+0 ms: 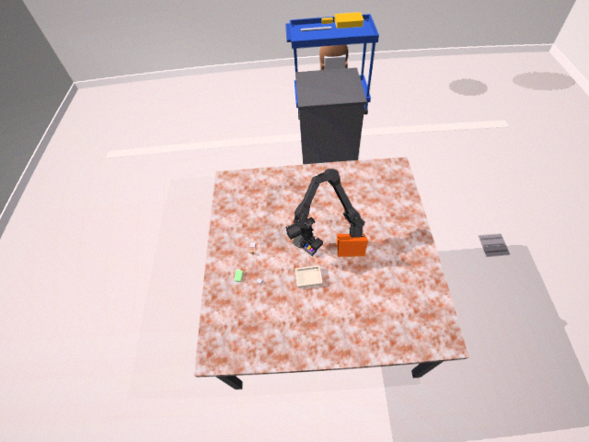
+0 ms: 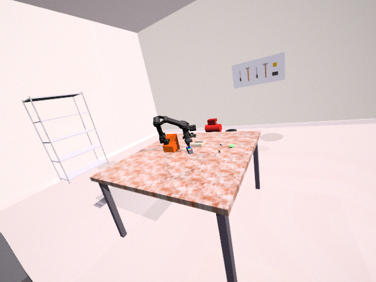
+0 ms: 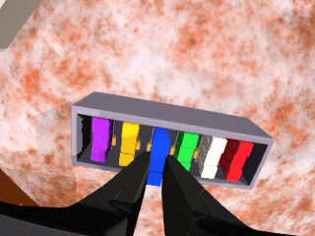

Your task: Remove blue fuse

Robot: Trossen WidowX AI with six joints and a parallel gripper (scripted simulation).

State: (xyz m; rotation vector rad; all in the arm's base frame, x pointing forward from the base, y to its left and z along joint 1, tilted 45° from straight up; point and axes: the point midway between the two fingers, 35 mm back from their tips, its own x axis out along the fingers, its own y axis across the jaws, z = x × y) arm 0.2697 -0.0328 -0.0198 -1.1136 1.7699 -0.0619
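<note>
Your gripper point(image 3: 156, 169) is pinched on the blue fuse point(image 3: 157, 155), one black finger on each side of it. The fuse sits in its slot in the grey fuse block point(image 3: 172, 140), third from the left in the wrist view, sticking out a bit nearer the camera than its neighbours. Yellow fuse point(image 3: 129, 145) is just beside your left finger, green fuse point(image 3: 187, 149) just beside the right; purple point(image 3: 100, 140), white point(image 3: 215, 156) and red point(image 3: 239, 160) sit further out. The block rests on the mottled table point(image 1: 332, 314). The tray point(image 1: 308, 276) is near the block, toward the table's front edge in the top view. The arm's orange base point(image 1: 352, 245) stands beside the block.
</note>
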